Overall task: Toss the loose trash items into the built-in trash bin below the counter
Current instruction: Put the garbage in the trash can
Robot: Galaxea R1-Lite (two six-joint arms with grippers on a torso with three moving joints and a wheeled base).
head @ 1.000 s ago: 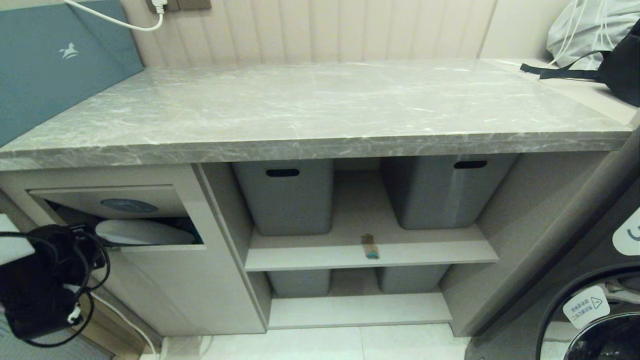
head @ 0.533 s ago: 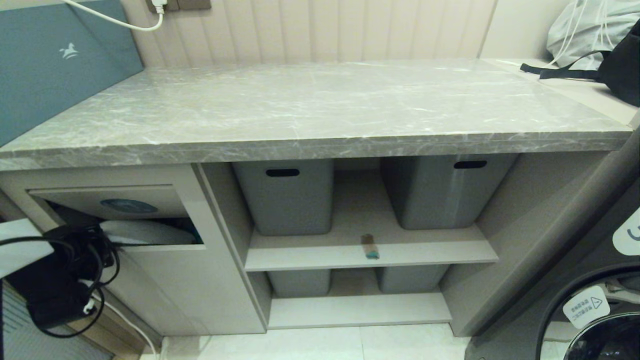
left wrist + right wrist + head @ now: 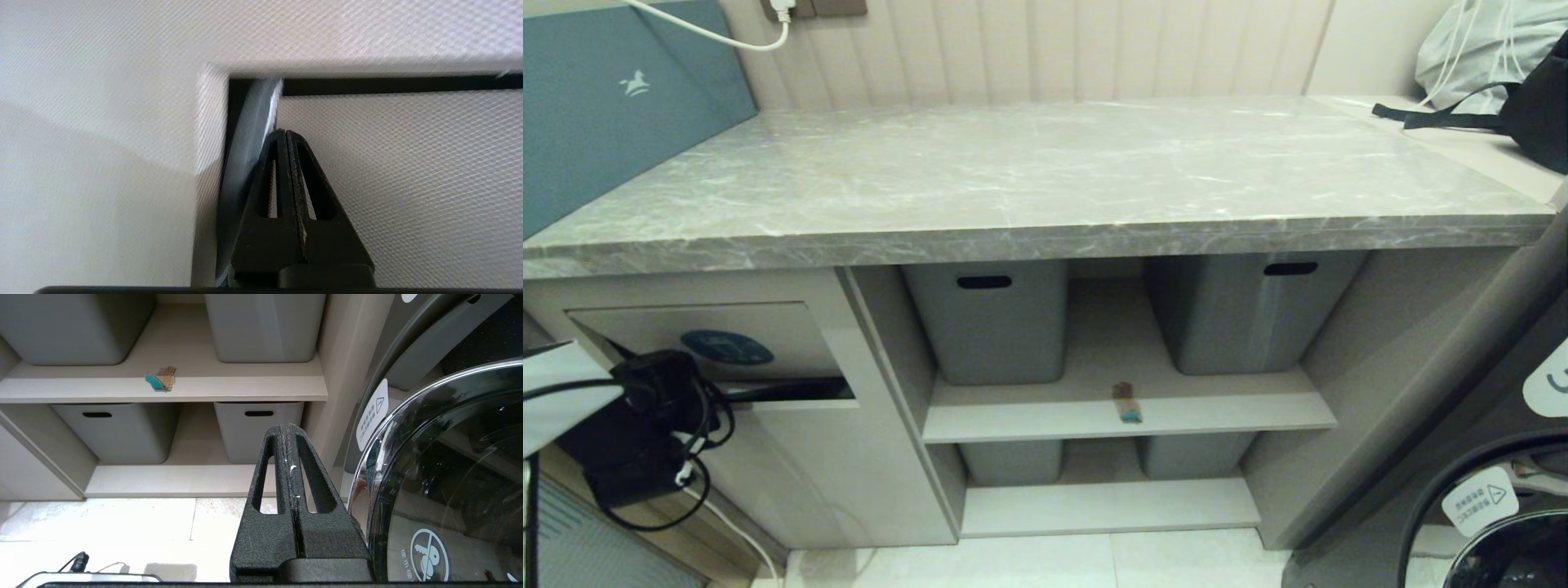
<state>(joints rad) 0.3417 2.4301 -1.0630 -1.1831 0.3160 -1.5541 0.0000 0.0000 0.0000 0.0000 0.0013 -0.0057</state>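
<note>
The built-in trash bin point(image 3: 792, 465) sits under the left end of the grey marble counter point(image 3: 1045, 180). Its flap point(image 3: 654, 331) with the blue sticker hangs nearly shut over a dark slot. My left gripper point(image 3: 286, 132) is shut and empty, its tips at the flap's edge. A flat grey slipper point(image 3: 245, 155) stands edge-on in the slot beside the fingers; the head view does not show it. The brown strip with a teal end point(image 3: 1127, 403) point(image 3: 160, 379) lies on the upper shelf board. My right gripper point(image 3: 286, 430) hangs shut and low, out of the head view.
Grey tubs point(image 3: 988, 322) point(image 3: 1241, 314) stand on the shelves, with more below point(image 3: 118, 430). A washing machine's glass door point(image 3: 449, 477) is close on the right. A teal board point(image 3: 613, 106) leans at the back left, and a black bag point(image 3: 1535, 114) lies at the back right.
The flap has swung down from wide open to nearly shut. The slipper that showed in the opening is gone from the head view. My left wrist has shifted down and right.
</note>
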